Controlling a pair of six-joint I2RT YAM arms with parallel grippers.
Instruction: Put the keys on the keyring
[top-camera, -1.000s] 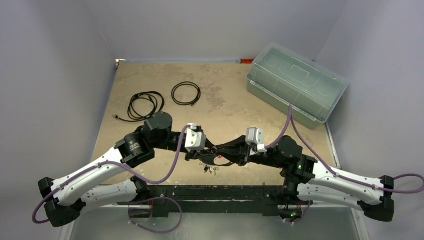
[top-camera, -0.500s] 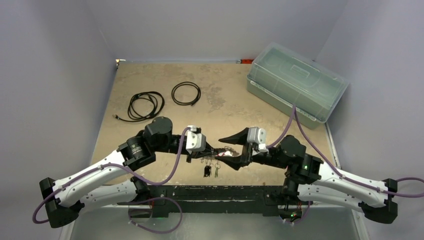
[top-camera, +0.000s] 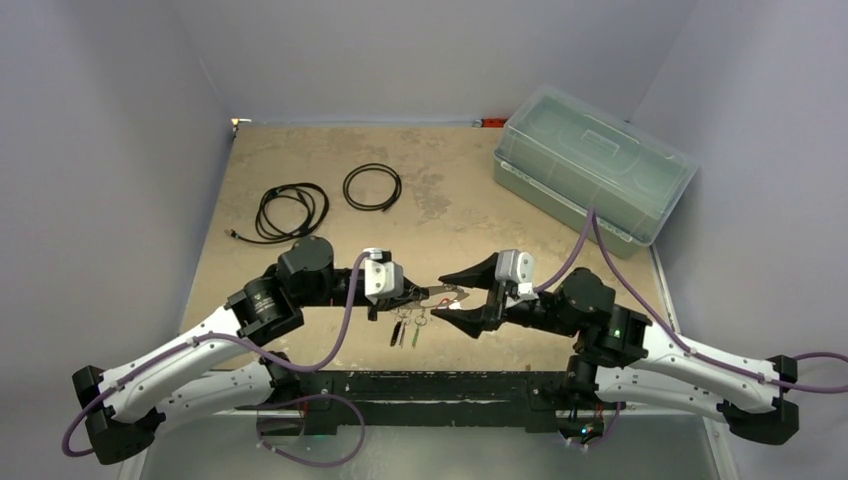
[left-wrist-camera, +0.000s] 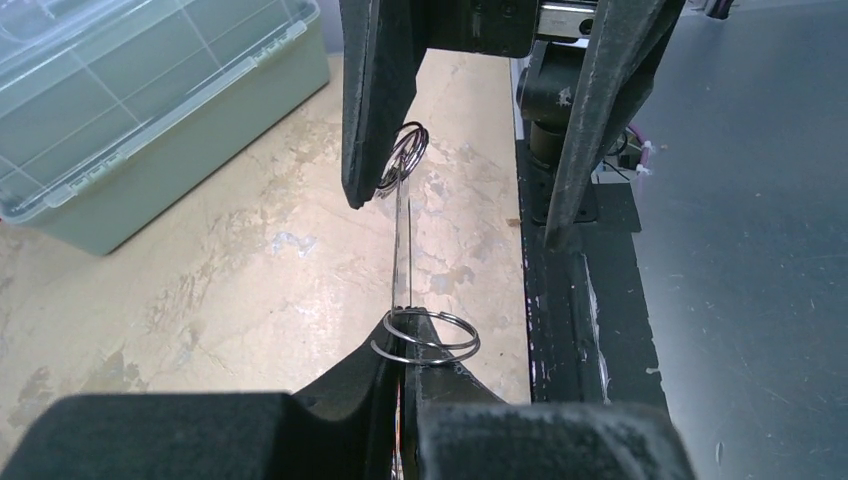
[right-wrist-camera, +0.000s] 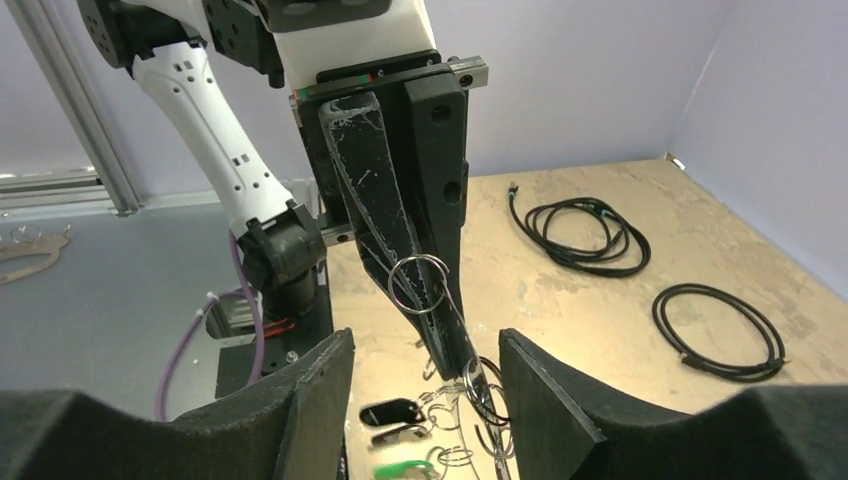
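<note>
Looking down from above, we see both arms bent inward so that their grippers face each other over the near edge of the table (top-camera: 450, 200). The left gripper (top-camera: 424, 293) is clenched on the keyring (top-camera: 446, 293), a thin pale metal piece that reaches out from its closed fingertips toward the right arm. In the left wrist view we see this piece edge-on as a fine line. One small split ring (left-wrist-camera: 425, 336) sits just at the left fingertips and a second (left-wrist-camera: 401, 160) sits at the far end, beside one of the right fingers.

The right gripper (top-camera: 438, 299) is released, its two black fingers spread wide. One lies on each side of the keyring's free end, and we see neither pressing on it.

The keys (top-camera: 404, 328) are in a small cluster below the left fingertips. In the right wrist view we make out a black key (right-wrist-camera: 388, 412) and a green key (right-wrist-camera: 400, 468) at the bottom of the frame. We cannot tell whether they rest on the surface or hang free.

Well apart from the grippers, at the back left, lie a loose black cable bundle (top-camera: 290, 212) and a neat black cable coil (top-camera: 372, 187). A pale green box (top-camera: 590, 175) with a clear lid stands closed at the back right.
</note>
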